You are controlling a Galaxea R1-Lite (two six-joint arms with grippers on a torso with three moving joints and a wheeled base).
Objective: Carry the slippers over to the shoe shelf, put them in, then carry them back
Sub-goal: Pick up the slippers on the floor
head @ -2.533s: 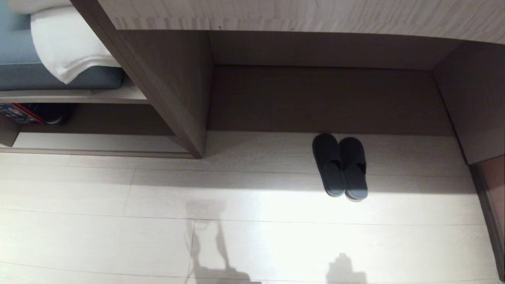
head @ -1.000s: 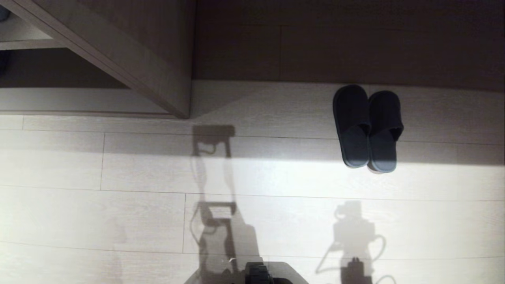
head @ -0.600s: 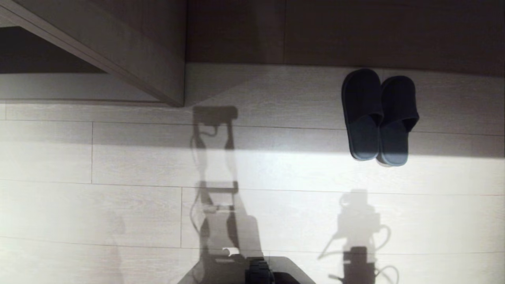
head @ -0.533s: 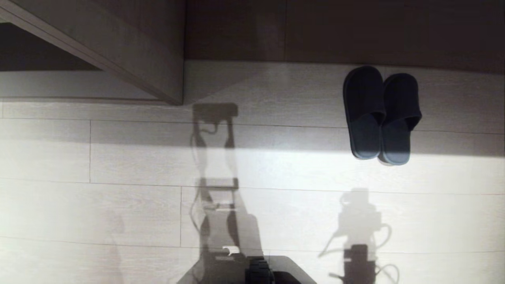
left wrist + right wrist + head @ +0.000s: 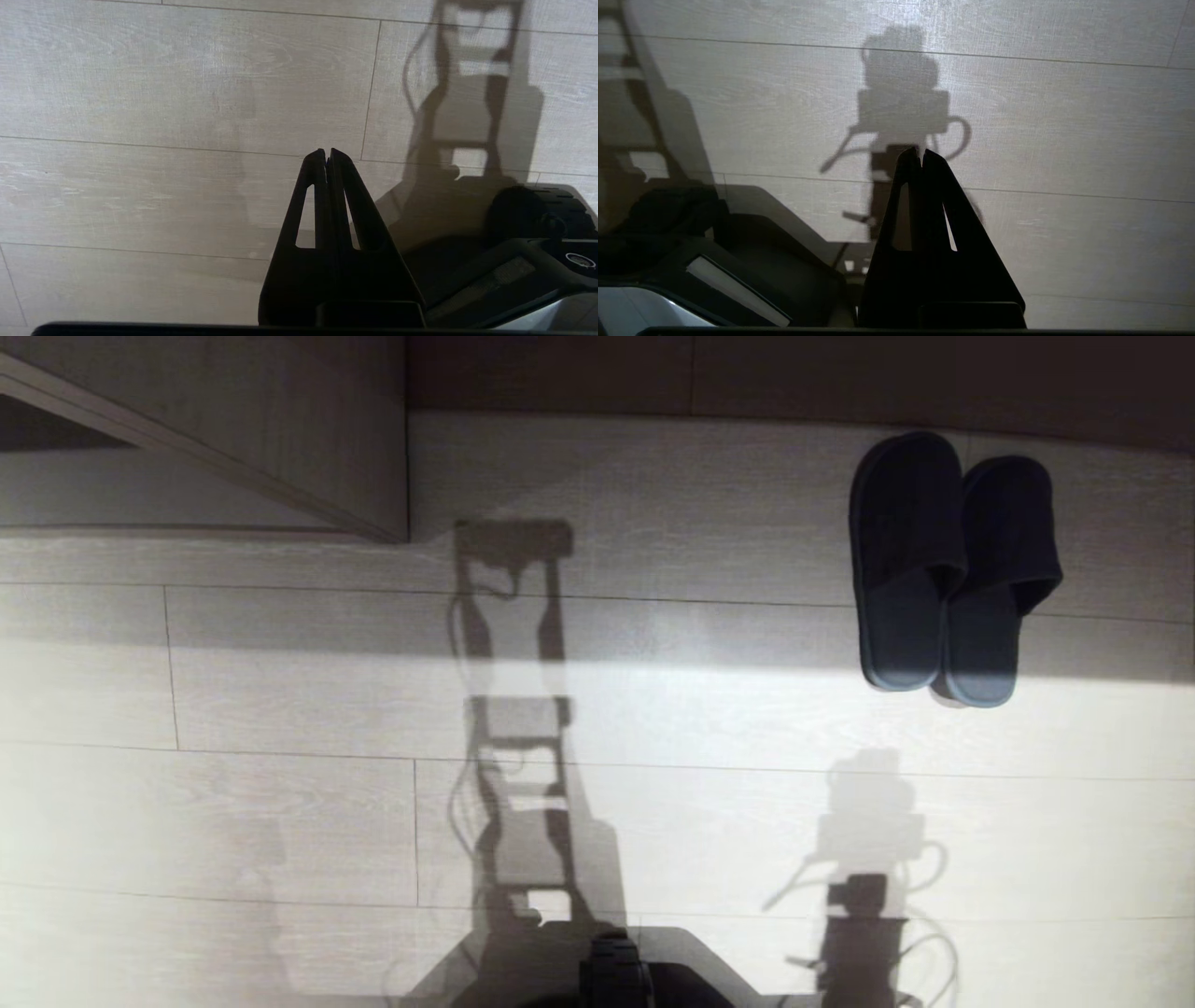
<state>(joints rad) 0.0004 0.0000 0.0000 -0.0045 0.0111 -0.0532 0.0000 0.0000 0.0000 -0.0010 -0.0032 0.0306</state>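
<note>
The left gripper and right gripper hung over the pale plank floor, fingers pressed together and holding nothing. The slippers lay side by side, touching, on the floor at the robot's front right, beyond the slanted panel's foot.

Dark slippers lie side by side, touching, toes toward the recess.
</note>
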